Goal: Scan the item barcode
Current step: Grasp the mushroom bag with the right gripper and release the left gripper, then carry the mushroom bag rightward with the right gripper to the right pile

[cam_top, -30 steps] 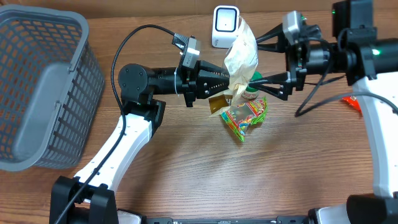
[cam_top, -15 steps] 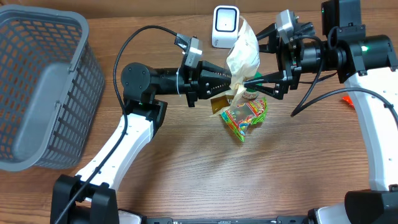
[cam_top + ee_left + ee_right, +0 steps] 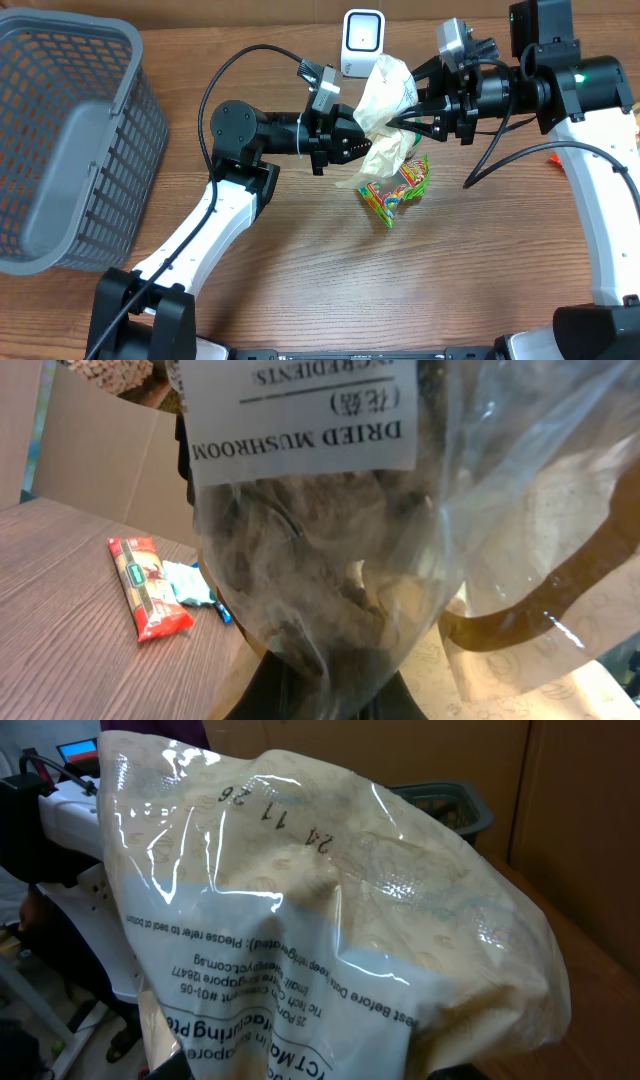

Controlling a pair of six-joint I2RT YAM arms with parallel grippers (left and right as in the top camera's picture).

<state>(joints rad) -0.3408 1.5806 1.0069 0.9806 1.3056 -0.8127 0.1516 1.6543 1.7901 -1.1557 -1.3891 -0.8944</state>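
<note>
Grey basket (image 3: 70,140) sits far left, well apart from the action. White scanner (image 3: 362,42) at far centre. Colourful snack packet (image 3: 395,187) lies flat on the worktop (image 3: 420,290), near side of the scanner. Left wrist view shows a red packet (image 3: 150,588) beyond. Dried mushroom bag (image 3: 385,110) is up off the worktop between both arms, just in front of the scanner, partly over the snack packet. Left jaws are clamped on its left lower end. Right jaws straddle its right edge, part-way apart; can't tell if they grip. The bag blocks both wrist views.

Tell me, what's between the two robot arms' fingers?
A clear bag of dried mushrooms, pinched by the left gripper, with the right gripper at its other side. The overhead view shows it.
</note>
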